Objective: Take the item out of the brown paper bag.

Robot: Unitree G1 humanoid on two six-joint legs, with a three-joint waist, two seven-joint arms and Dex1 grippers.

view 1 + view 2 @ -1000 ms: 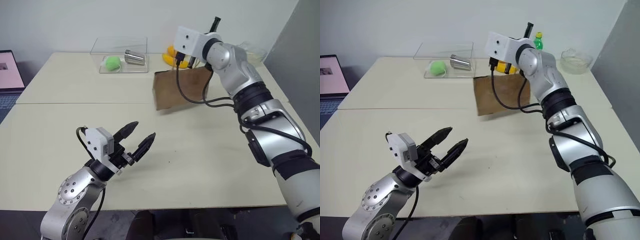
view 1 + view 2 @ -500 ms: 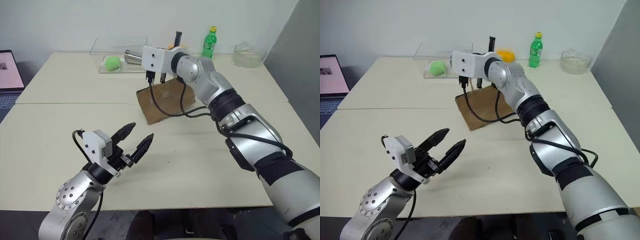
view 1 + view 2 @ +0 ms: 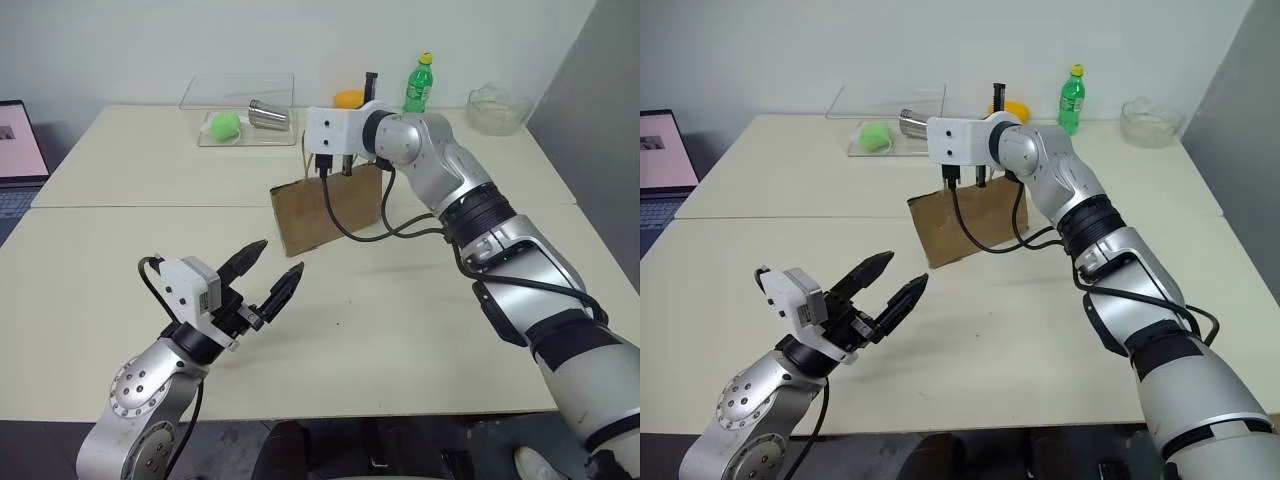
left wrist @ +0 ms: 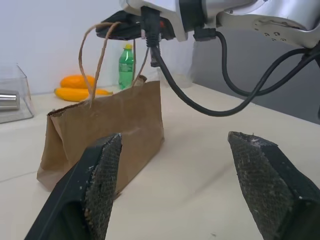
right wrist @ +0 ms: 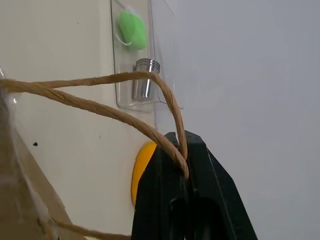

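- Right claw point(image 5: 181, 150) pinches the twisted handles point(image 5: 100, 95) of the brown paper bag point(image 3: 325, 210) mid-bench point(image 3: 400, 330).
- Left claw point(image 3: 272, 272) hovers near, fingers spread.

head: down over table point(image 3: 420, 330) | wrists: close, both on brown paper bag point(image 4: 107, 130)

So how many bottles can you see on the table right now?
1: a green bottle with a yellow cap, standing at the far edge of the table, behind the paper bag. Another could be hidden inside the bag.
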